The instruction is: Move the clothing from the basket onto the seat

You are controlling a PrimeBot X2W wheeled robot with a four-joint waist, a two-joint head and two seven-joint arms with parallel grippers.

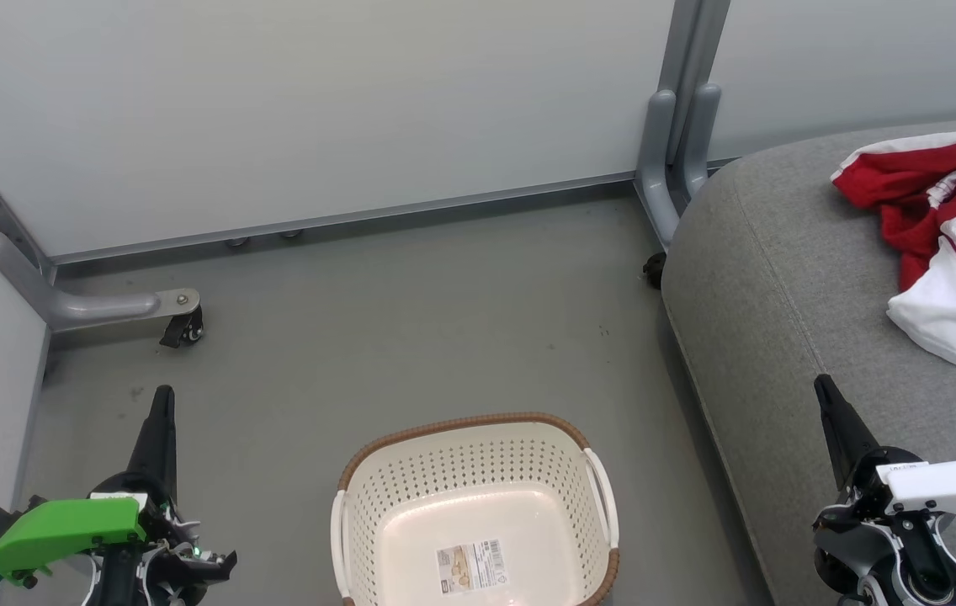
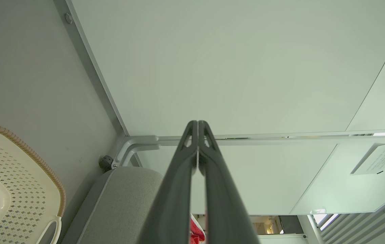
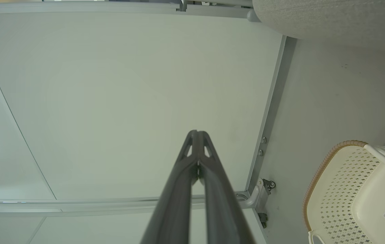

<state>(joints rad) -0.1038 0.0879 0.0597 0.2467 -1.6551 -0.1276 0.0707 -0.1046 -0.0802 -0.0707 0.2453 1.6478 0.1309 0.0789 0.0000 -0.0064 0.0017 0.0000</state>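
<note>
The red and white clothing (image 1: 945, 236) lies crumpled on the grey seat (image 1: 789, 320) at the right; a sliver of red clothing (image 2: 196, 232) peeks past my left fingers. The cream basket (image 1: 478, 513) with its brown rim stands on the floor at the bottom centre, nothing inside but a paper label (image 1: 471, 566). The basket (image 2: 6, 189) also appears at the left wrist view's lower left, and the basket (image 3: 358, 193) at the right wrist view's lower right. My left gripper (image 1: 162, 400) is shut and holds nothing, left of the basket. My right gripper (image 1: 823, 387) is shut and bare, over the seat's front.
Pale partition panels (image 1: 318, 109) wall off the back and left. A grey post foot with a castor (image 1: 183, 324) sticks out at the left, and another grey post (image 1: 680, 143) stands by the seat's far corner. Grey floor (image 1: 411, 337) spreads between basket and panels.
</note>
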